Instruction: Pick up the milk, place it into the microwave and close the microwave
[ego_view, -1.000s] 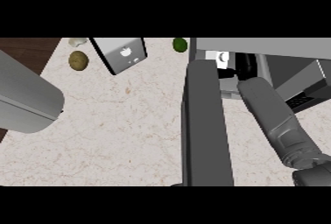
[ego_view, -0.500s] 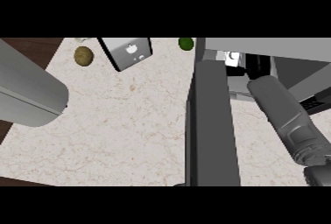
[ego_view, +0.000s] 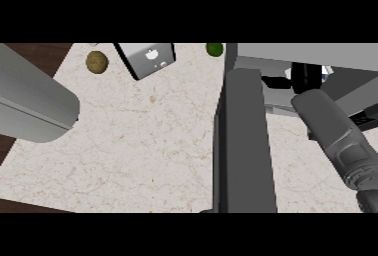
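We're at the microwave (ego_view: 295, 52) now, top right of the view, door wide open. Our right forearm (ego_view: 336, 135) runs up from the lower right corner and the right hand (ego_view: 306, 79) sits inside the cavity. White patches show either side of the black hand. We take those for the milk (ego_view: 276, 82), so the carton's in the oven or right at its mouth, mostly hidden. We can't tell whether the hand grips it or just rests against it.

Key relation: the microwave door (ego_view: 247, 150) stands edge-on just left of the right forearm. Its long axis runs from the oven front down toward the view's lower edge. Our arm lies on the door's inner side, i.e. in the swing path. So we reckon the hand has to come out before the door can shut.

A large grey rounded object shows at the view's left edge, well apart from the door across the counter (ego_view: 148, 150). No left hand in view.

Next we'd judge: leave the milk, draw the right arm back, then push the door's outer face rightward. The right hand's nearer, but it's on the wrong side of the door.
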